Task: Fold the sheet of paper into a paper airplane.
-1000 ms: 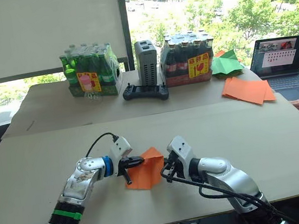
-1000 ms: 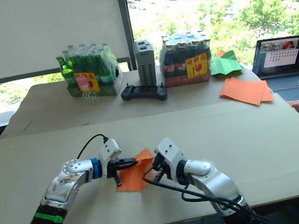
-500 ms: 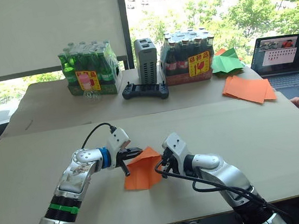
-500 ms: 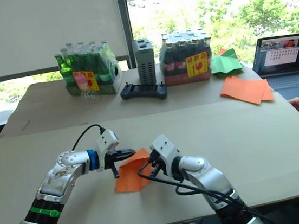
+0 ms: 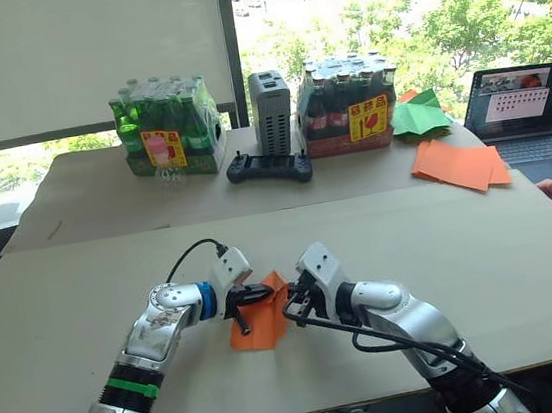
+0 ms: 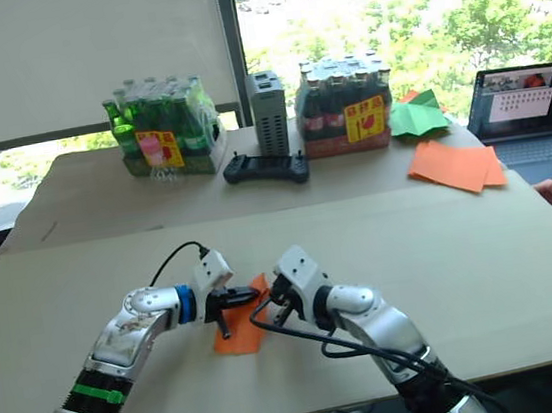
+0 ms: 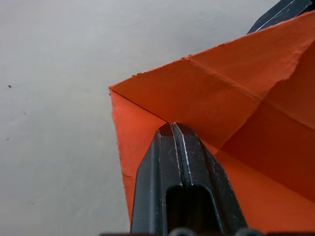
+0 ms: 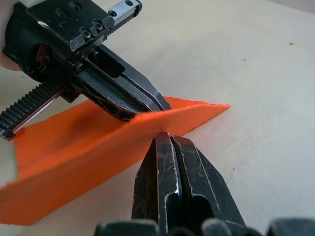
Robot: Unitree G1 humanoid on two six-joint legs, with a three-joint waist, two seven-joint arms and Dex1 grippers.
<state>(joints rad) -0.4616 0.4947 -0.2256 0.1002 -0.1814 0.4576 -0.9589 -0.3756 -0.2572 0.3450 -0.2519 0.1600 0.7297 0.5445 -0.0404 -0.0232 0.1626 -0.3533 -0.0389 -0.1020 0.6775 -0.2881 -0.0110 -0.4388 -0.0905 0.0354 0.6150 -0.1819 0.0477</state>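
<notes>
I am working over the broad beige cardboard-topped table (image 5: pixel 85 290), whose near half is giving me bare room on every side of the job. Along the far side are standing a shrink-wrapped pack of green bottles (image 5: pixel 166 129), a grey upright box (image 5: pixel 271 114) and a pack of dark bottles (image 5: pixel 344 107), with a black handheld controller (image 5: pixel 268 168) lying in front; a pile of bigger orange sheets (image 5: pixel 457 165), some green paper pieces (image 5: pixel 416 117) and an open laptop (image 5: pixel 528 125) are sitting far right, all well apart from the work.

The thin orange creased sheet of paper (image 5: pixel 260 313) is lying near the front edge, partly folded, one flap rising off the surface, its long axis running toward me and away. It is sitting between the two arms. The left gripper (image 5: pixel 252 295) is reaching in from the sheet's left with its black fingers closed together, apparently pressing into the crease inside the raised flap. The right gripper (image 5: pixel 289 296) is touching the opposite edge from the right, its fingers also pressed closed; I judge it is bearing on the fold, not holding it.

Both are equally near, so I am judging the coming press runs along that crease, with free tabletop ahead.
</notes>
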